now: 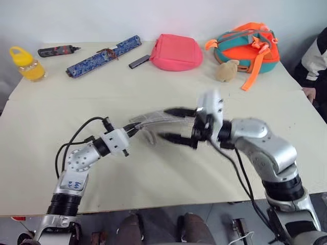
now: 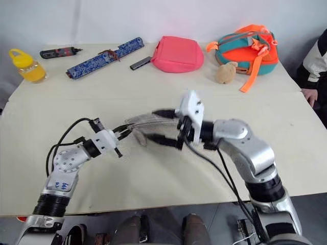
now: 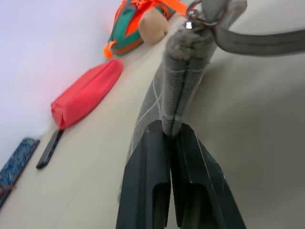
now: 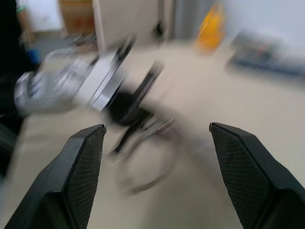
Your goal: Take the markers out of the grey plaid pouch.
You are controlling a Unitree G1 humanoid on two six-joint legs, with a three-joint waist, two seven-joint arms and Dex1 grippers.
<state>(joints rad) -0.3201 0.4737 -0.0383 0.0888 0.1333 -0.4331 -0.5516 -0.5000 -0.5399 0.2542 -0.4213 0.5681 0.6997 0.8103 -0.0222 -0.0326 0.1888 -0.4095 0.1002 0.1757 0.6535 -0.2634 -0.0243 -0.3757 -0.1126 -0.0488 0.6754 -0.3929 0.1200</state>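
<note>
We see the grey plaid pouch (image 3: 183,81) lifted above the middle of the worktop (image 1: 153,173), between the two arms. The left tool (image 3: 172,136) has its two fingers pressed together on one end of the pouch, so it holds the fabric firmly; in the left wrist view the grid lines and a metal ring with a grey strap (image 3: 257,40) at the held end are clear. The right tool (image 1: 179,125) stands wide, with one finger above and one below the other end of the pouch, and it grips nothing. We cannot tell if those fingers touch the fabric, because the pouch is blurred there.

In our judgement the task is at an early stage. The pouch is picked up and held, but no marker is seen outside it: none lies on the worktop near the arms and none is in either tool. We also cannot see if the mouth of the pouch is open. What is left is to open or reach into the pouch with the right tool, take the markers out, and put them down.

The pink pouch (image 1: 175,52), the blue patterned roll (image 1: 103,56) and the orange backpack (image 1: 249,47) lie well apart at the far edge.
</note>
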